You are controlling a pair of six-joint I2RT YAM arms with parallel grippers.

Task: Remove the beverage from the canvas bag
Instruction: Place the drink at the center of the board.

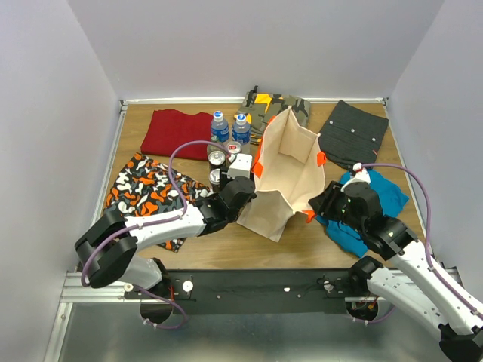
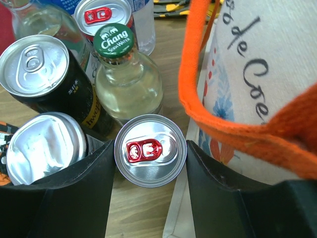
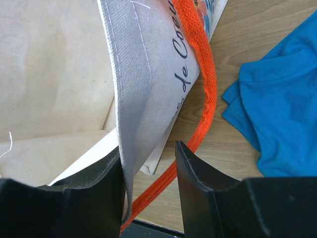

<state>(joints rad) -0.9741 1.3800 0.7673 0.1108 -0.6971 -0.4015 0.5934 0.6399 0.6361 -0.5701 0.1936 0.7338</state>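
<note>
The beige canvas bag [image 1: 290, 170] stands open in the middle of the table, its orange handle [image 2: 195, 74] hanging beside the drinks. In the left wrist view a silver can with a red tab [image 2: 150, 150], the beverage, stands upright on the wood just outside the bag. My left gripper [image 2: 151, 151] is shut on it, one finger against each side. My right gripper [image 3: 148, 153] is at the bag's near right corner [image 1: 311, 213]. Its fingers straddle the bag's rim [image 3: 143, 74], which rests against the left finger only, and the handle strap [image 3: 208, 94] runs through the gap.
Beyond the held can stand a Chang soda water bottle [image 2: 126, 79], a black can [image 2: 44, 74], a silver-topped can [image 2: 44, 148] and two water bottles [image 1: 230, 128]. Folded clothes lie around: red [image 1: 179, 132], orange-patterned [image 1: 147, 192], camouflage [image 1: 275, 105], dark grey [image 1: 353, 134], blue [image 1: 373, 200].
</note>
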